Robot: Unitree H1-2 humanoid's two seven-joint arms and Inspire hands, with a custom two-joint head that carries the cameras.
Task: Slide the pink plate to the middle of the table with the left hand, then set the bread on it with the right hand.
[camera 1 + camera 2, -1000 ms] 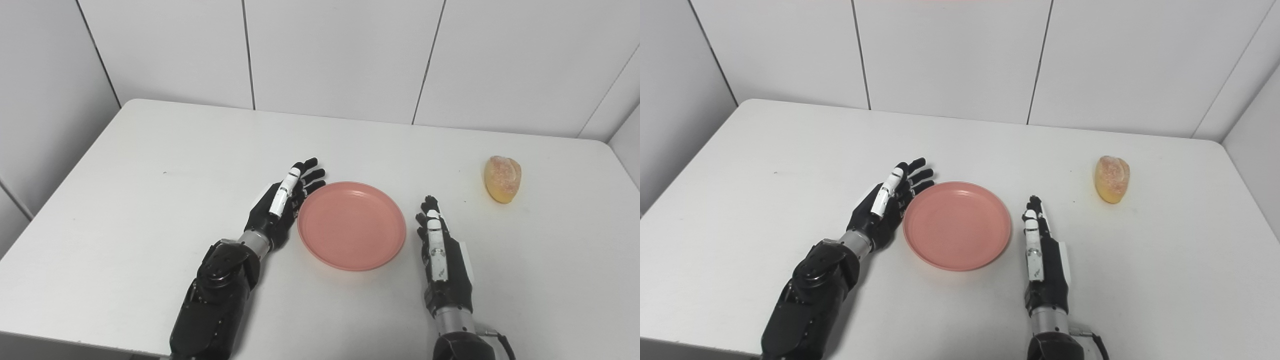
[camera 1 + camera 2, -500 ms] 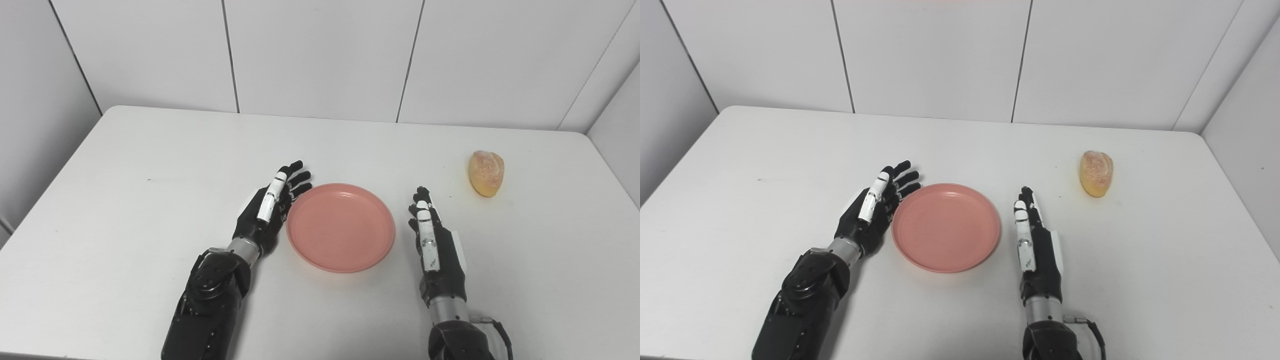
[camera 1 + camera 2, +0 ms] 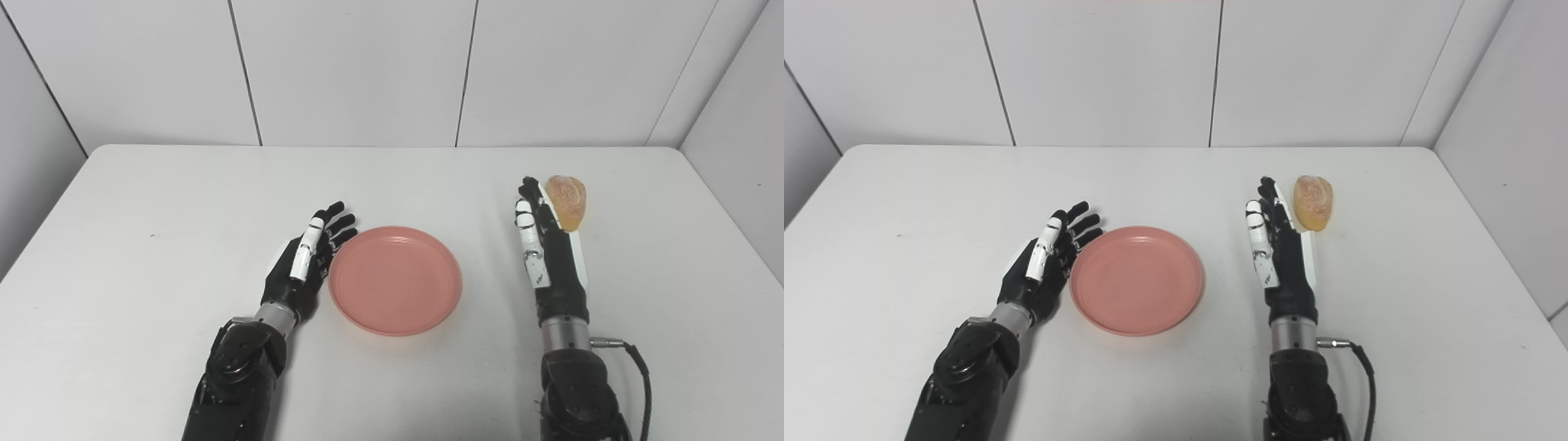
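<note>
Right hand [image 3: 545, 251] raised on edge, fingers straight and together, thumb side up, holding nothing. Fingertips level with the bread roll [image 3: 566, 194], just to its left; in the left eye view overlapping its near edge, in the right eye view a narrow gap between them, so contact cannot be told. Roll lying on the white table [image 3: 153, 202], far right side, sugared top pinkish, lower side yellow. Black cable [image 3: 637, 367] looping out from the right wrist.

Left hand [image 3: 303, 260] also open, fingers spread slightly and pointing up and to the right, palm turned toward the pink plate [image 3: 395, 280]. Side of the hand right at the plate's left rim, touching or nearly so. Nothing grasped.

Plate sitting flat near the middle of the table, between the two hands, nothing on it. Well apart from the roll, with the right hand between them. Behind the table, white panelled wall [image 3: 355, 67] with dark seams.
</note>
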